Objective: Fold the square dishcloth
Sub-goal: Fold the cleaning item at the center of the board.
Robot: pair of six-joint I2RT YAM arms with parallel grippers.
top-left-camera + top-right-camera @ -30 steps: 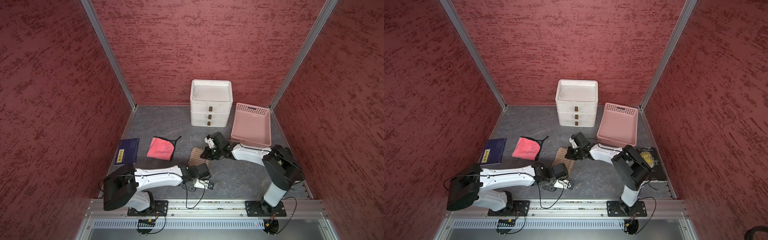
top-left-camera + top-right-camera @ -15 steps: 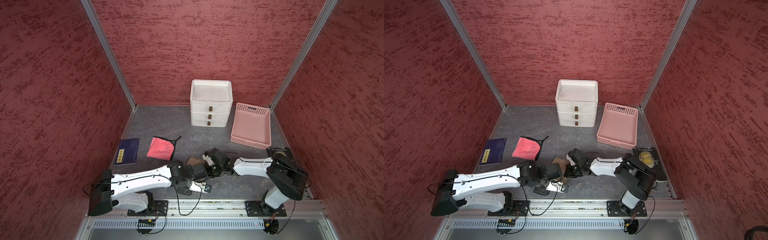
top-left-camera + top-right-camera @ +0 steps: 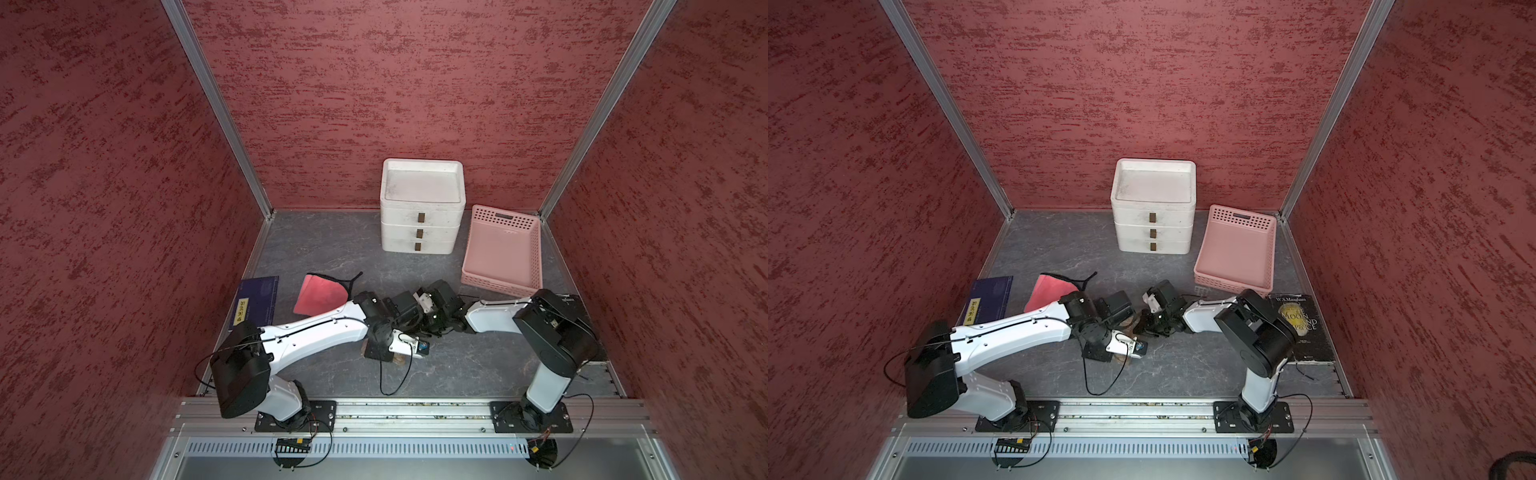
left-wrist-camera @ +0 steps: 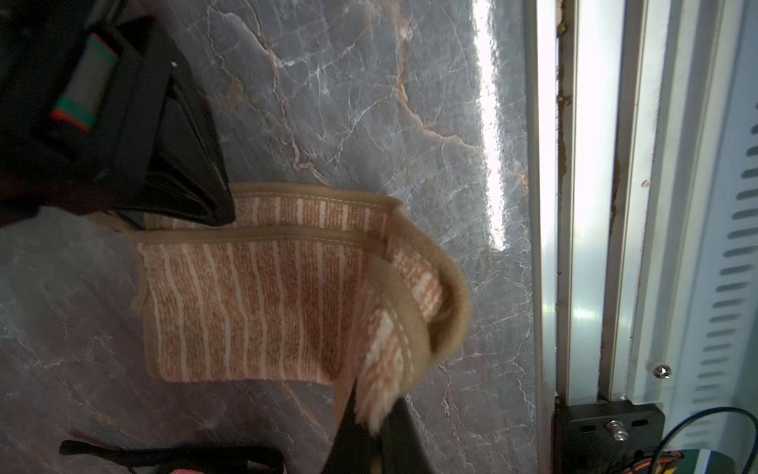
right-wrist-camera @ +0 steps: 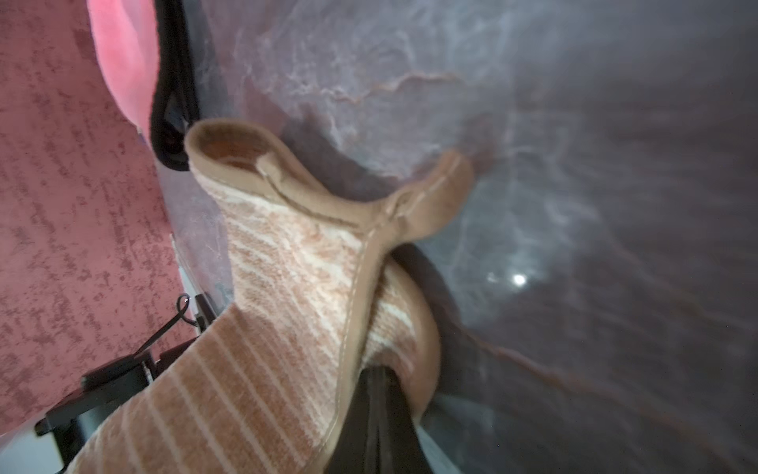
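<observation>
Two layers of the striped dishcloth [image 4: 254, 303] now lie one over the other on the bench [image 4: 369, 102], the upper hem sitting just short of the lower one, close to the front rail [image 4: 549, 205]. A second ago it was spread flat in mid-bench. The right arm has since brought one edge of it towards the rail and doubled it over. The jaws of the left arm [image 3: 316, 336] are pressed together on one curled-up corner. Those of the right arm [image 3: 494, 318] pinch the hem farther along, where the right wrist view shows the cloth lifted and bunched. The first fold looks made, I judge, but not yet laid: the held end is rolled and the hems are offset, so lowering and flattening that edge before letting go seems the next need. Behind, all apart from the work, are a red cloth [image 3: 320, 293], a blue book [image 3: 255, 305], white drawers [image 3: 419, 232] and a pink basket [image 3: 498, 257].
</observation>
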